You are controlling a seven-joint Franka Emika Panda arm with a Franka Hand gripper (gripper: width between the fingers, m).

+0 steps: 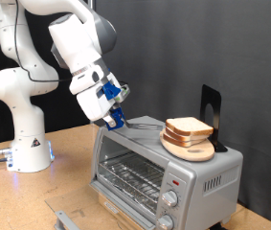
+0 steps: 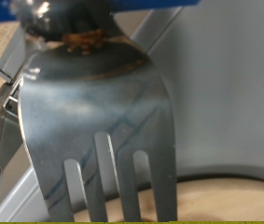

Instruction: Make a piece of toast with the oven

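A dark curtain hung behind the whole scene, and a light-brown wooden tabletop (image 1: pixel 63 163) ran along the exterior view's bottom. At that view's left stood the white Franka arm (image 1: pixel 25 91) on its round base, with a small blue light glowing near its foot. Its upper links bent over toward the middle, where the blue-and-white gripper (image 1: pixel 114 113) hung just above the top left corner of the small silver-grey metal toaster oven (image 1: pixel 169 168). The gripper was clenched on a metal fork-shaped spatula (image 2: pixel 99 121), whose dark tines filled the wrist view and reached out over the oven's grey roof.

The oven's glass door lay dropped open toward the exterior view's bottom, showing the wire rack inside; two round knobs sat on its right front panel. To the right on the oven's roof rested a round light-wood board (image 1: pixel 188 149), and on it lay a stack of bread (image 1: pixel 188 127), pale beige slices with tan-brown crust. Just behind it stood a black upright object (image 1: pixel 210 105).
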